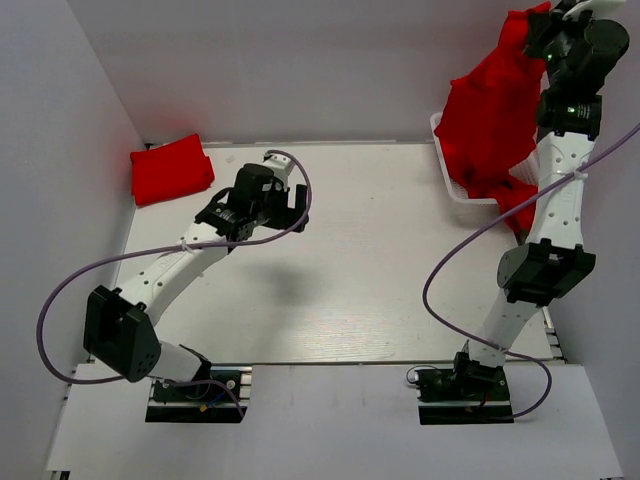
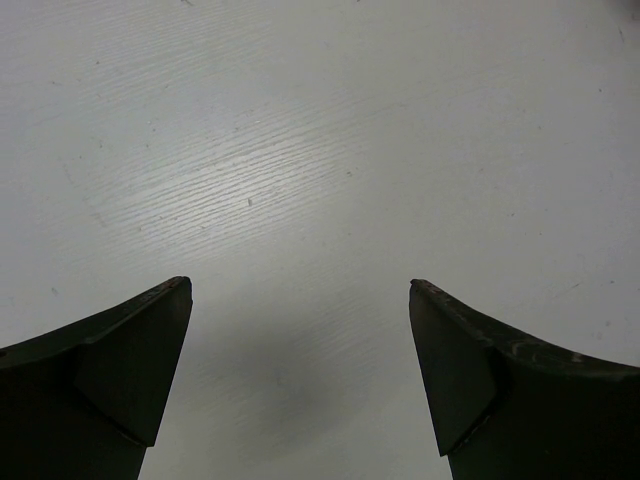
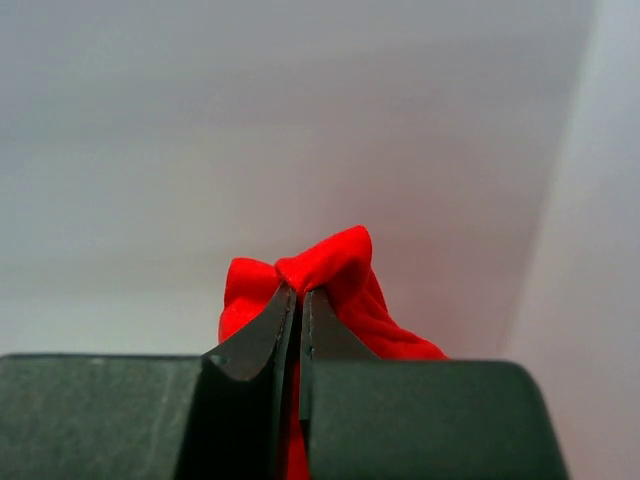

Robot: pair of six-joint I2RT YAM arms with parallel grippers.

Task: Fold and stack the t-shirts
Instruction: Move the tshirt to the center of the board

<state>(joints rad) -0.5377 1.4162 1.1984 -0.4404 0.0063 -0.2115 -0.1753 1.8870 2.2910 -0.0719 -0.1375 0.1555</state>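
A folded red t-shirt point(image 1: 171, 168) lies at the table's far left corner. My right gripper point(image 1: 545, 35) is raised high at the far right, shut on a fold of another red t-shirt point(image 1: 490, 115), which hangs down over the white basket point(image 1: 447, 160). In the right wrist view the jaws pinch the red cloth point(image 3: 335, 262) at the right gripper point(image 3: 299, 292). More red cloth point(image 1: 518, 205) lies in the basket behind the arm. My left gripper point(image 1: 293, 198) is open and empty over the bare white table, just left of centre; the left wrist view shows it as the left gripper point(image 2: 300, 285) with only tabletop between the fingers.
Grey walls close in the table at the left, back and right. The white lattice basket stands at the far right corner. The white table point(image 1: 350, 280) spans the middle. Purple cables loop beside both arms.
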